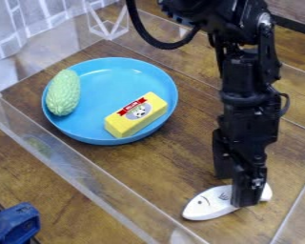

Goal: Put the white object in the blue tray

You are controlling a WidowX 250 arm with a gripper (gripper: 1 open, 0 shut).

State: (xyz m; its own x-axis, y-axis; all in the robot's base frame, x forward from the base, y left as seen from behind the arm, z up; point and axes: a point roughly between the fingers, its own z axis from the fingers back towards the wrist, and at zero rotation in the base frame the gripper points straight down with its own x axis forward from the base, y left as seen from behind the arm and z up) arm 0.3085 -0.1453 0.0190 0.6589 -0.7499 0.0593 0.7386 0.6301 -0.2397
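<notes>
**Inspector A:** Location of the white object [213, 202]?

**Inspector B:** Flat on the worktop [142, 181], at the lower right of the view, close to the near edge. It is not in the blue tray [98, 67].

**Inspector A:** Relation to the gripper [251, 193]?

**Inspector B:** The gripper points steeply down, directly over the piece's tail end. The jaws stand released, nothing held. The tail disappears behind the fingers, so I cannot tell whether they touch it or sit just above. The rounded wide end projects from the jaws toward 8 o'clock.

**Inspector A:** Long axis?

**Inspector B:** It runs roughly from 8 o'clock to 2 o'clock in the picture. In my judgement the grasp has to close across the narrow tail, since the wide end lies outside the jaws.

**Inspector A:** Direction of the tray from the piece?

**Inspector B:** About 10 o'clock, well apart, across open worktop.

**Inspector A:** Contents of the tray?

**Inspector B:** A yellow block [134, 114] at its 5 o'clock side and a green, bumpy oval item [64, 91] at its 9 o'clock rim. Bare blue shows between them and toward 12 o'clock.

**Inspector A:** Obstructions?

**Inspector B:** None on the worktop between piece and tray. The raised rim must be cleared, and the yellow block sits nearest the approach, so a drop there risks landing on it. A dark blue item [12, 227] lies at the bottom left corner, outside the path.
</notes>
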